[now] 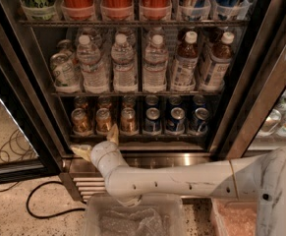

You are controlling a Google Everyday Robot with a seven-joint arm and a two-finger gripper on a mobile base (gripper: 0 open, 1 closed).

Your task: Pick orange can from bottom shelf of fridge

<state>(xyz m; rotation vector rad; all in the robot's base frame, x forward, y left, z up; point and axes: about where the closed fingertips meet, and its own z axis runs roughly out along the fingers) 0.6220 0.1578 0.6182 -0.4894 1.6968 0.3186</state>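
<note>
Reaching in low at the foot of the fridge with the gripper, just under the front rail of the bottom shelf; spread wide and gripping nothing, with one tan finger pointing up at the rail and the other splayed left over the ribbed steel base panel (parted this far, probably, to straddle a can, though not yet level with any); carried in from the right on a pale arm held flat below the rack, seemingly to keep clear of the drinks while closing in; standing upright toward the left of that shelf, the orange can, middle of three alike in the front row, with more ranked behind; set side by side and facing outward, likely as tidy stock, with blue cans filling the right half of the same rack; looking short and squat, copper-orange in the body, silver on top with a pull tab; dwarfed by the water bottles on the rack above; sitting just above the raised finger, near it but apart.
</note>
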